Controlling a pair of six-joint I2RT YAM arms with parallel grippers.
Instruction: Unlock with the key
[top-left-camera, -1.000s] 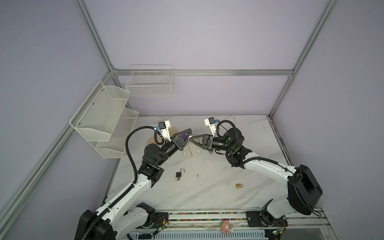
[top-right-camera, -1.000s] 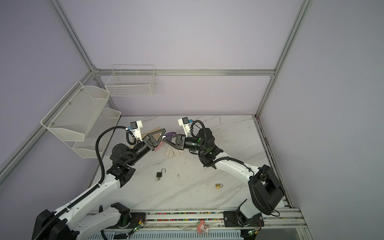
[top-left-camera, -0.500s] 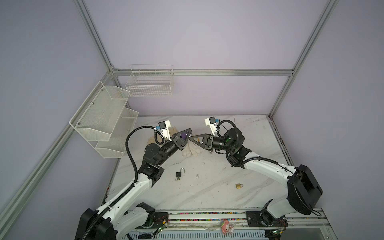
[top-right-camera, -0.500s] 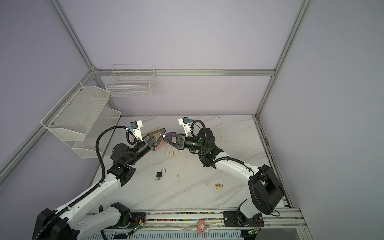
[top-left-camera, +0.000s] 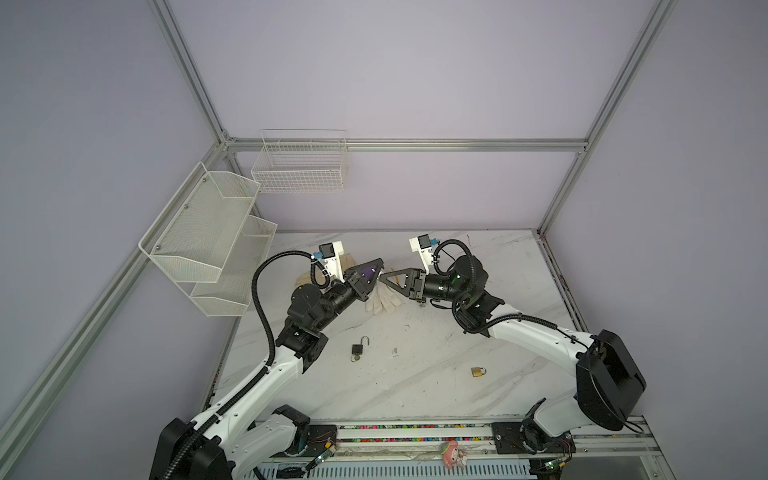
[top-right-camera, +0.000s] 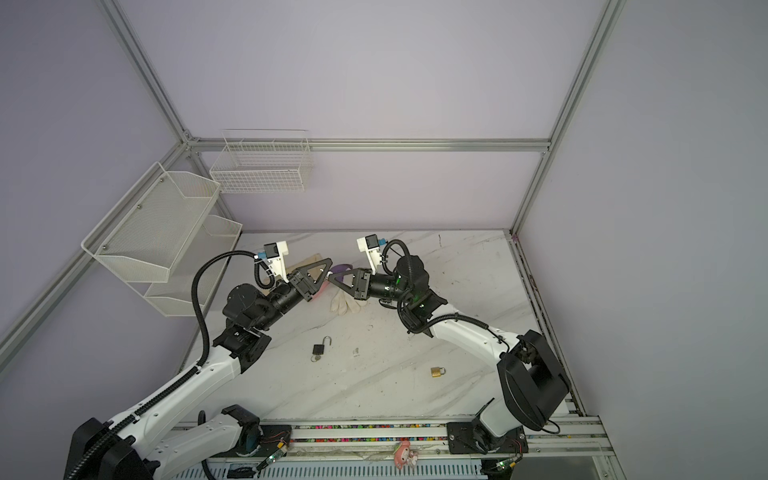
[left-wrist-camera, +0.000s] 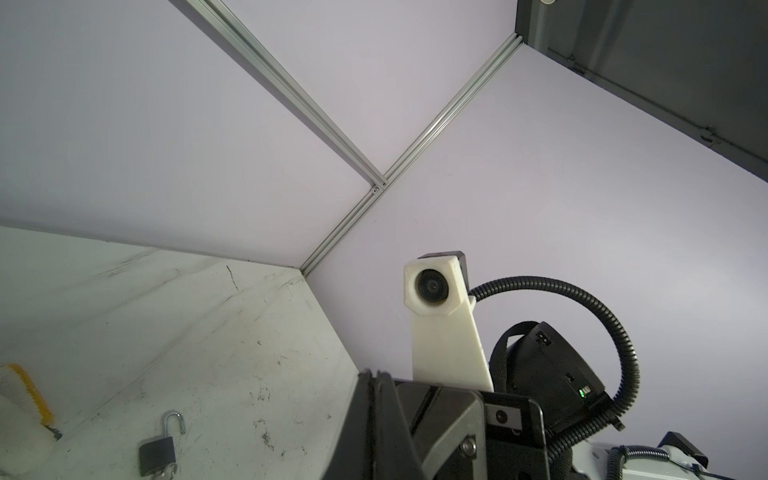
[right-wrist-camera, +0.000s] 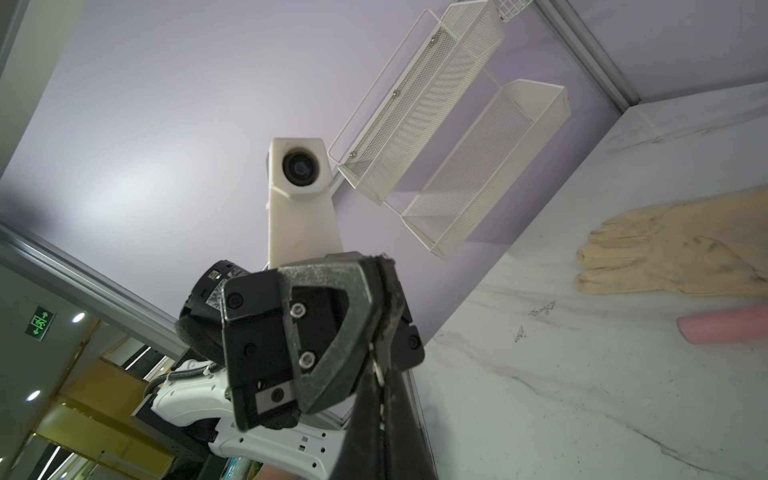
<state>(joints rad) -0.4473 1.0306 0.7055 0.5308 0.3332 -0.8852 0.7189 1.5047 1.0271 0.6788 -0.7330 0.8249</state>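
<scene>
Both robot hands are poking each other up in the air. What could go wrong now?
1. A small metal piece, probably the key, seems pinched only at the tips where the left hand and right hand meet; it might slip and fall onto the glove or table.
2. The brass padlock lies loose, away from both hands, so it could slide when a key is pushed in.

Key ring (left-wrist-camera: 168, 472) at the padlock (left-wrist-camera: 156, 452) is cut off.
</scene>
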